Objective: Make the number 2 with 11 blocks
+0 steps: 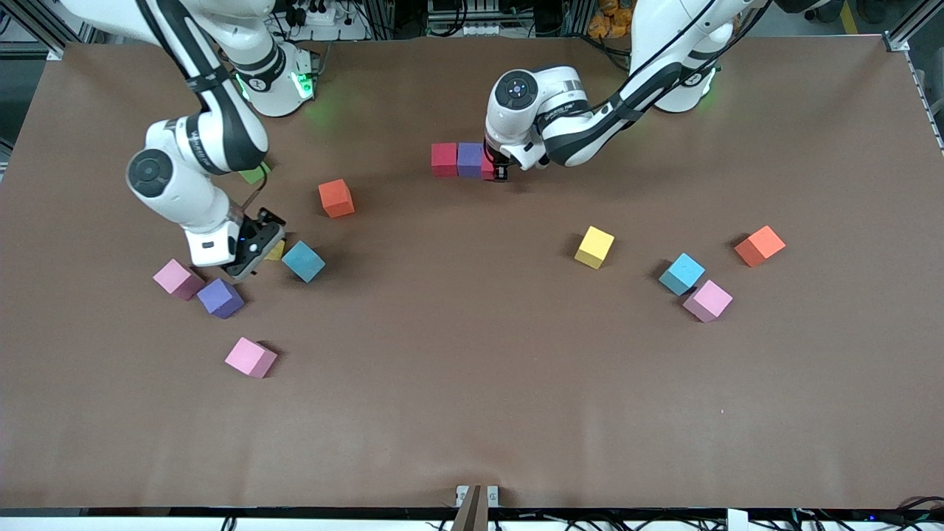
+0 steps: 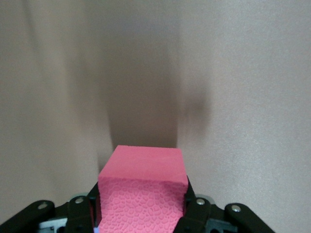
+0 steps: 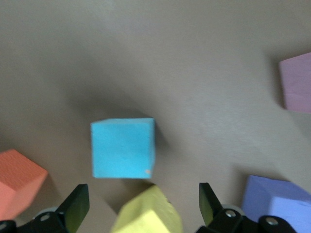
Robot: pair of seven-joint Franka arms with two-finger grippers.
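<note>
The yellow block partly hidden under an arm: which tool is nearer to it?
Right. The right tool hangs open directly over that yellow block; the left tool grips a pink block beside the purple block.

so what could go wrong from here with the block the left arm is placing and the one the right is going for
1. The left gripper is shut on a pink block right beside the purple block; releasing skewed could nudge the red block row.
2. The open right gripper straddles a yellow block with a light blue block close by; its fingers could bump that one.
</note>
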